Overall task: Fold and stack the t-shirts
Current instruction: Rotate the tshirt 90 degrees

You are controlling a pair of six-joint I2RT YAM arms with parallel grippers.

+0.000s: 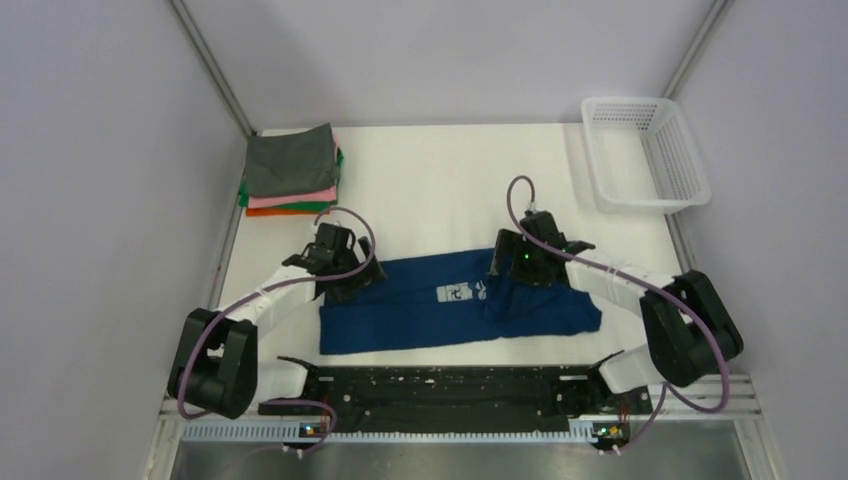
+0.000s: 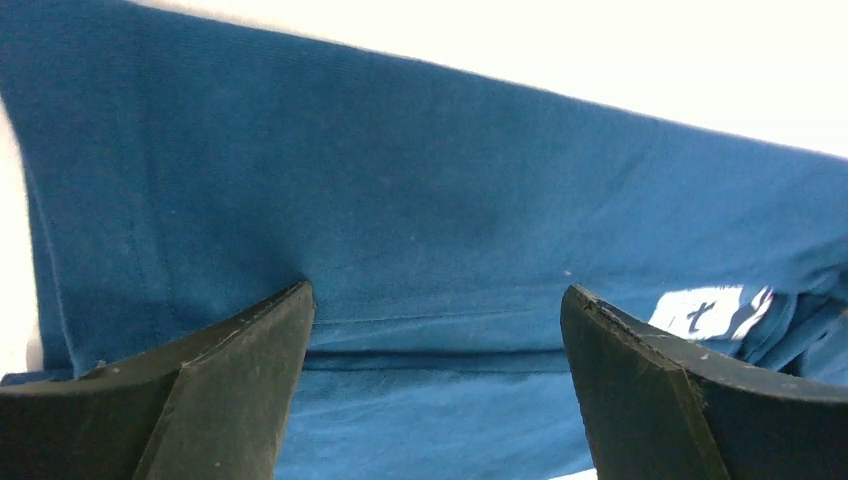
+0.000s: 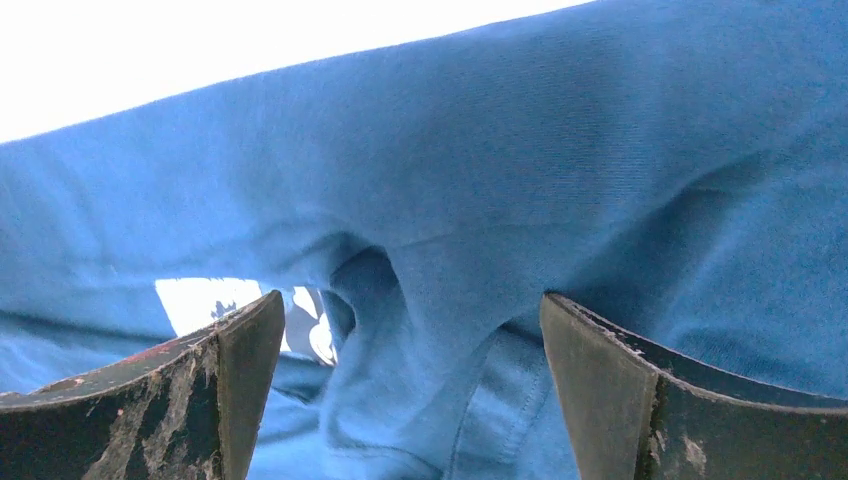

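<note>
shirt: navy t-shirt (image 1: 420, 320) lies half-folded mid-table | tools: left gripper (image 2: 437, 320) and right gripper (image 3: 410, 330) both spread wide over its far edge, holding nothing | advice: we should pinch both layers evenly, then fold flat

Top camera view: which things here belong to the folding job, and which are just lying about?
Job:
large navy blue cloth t-shirt with white chest print, centre
stack of folded grey, pink, green and orange t-shirts, far left corner
left pincer and right pincer, both open over the navy shirt

Lying about:
white plastic mesh basket, far right corner
</note>
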